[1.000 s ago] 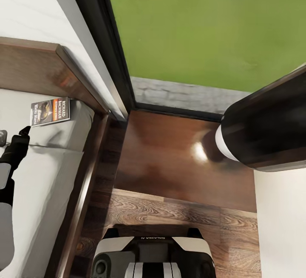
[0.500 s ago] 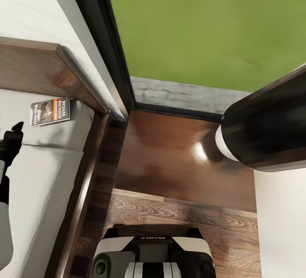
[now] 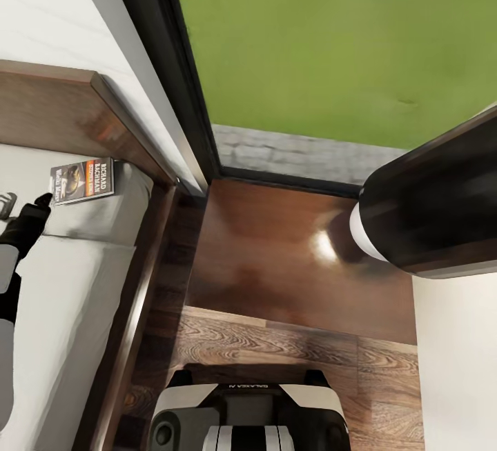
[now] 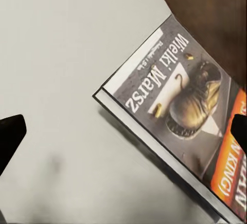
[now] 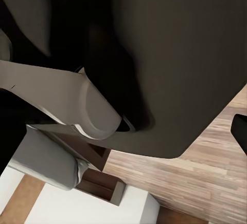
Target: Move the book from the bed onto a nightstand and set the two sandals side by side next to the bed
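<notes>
Lying flat on the off-white mattress of the bed (image 3: 76, 313), the book (image 3: 82, 180) sits close to the dark wooden headboard (image 3: 62, 113), its cover up, with an orange band and white lettering along one edge. In the left wrist view the book (image 4: 177, 106) shows a gold-brown boot on a grey ground and the words "Wielki Marsz".

The left gripper (image 3: 27, 213) reaches in over the mattress at the head view's left edge, one dark fingertip just short of the book's near edge; whether it touches is hard to tell from this angle. In the left wrist view the left gripper (image 4: 126, 134) has its jaws spread wide, a dark fingertip at each side of the picture, the book's corner between them and nothing held.

Beside the bed stands the nightstand (image 3: 297, 265), its glossy brown top bare with a bright glint, set against the dark-framed window (image 3: 179, 85) with green grass beyond. Wood-plank floor (image 3: 276, 354) lies in front of it.

The right wrist view looks onto the robot's own dark body and pale floor planks (image 5: 206, 172); I cannot tell how the right gripper stands.
</notes>
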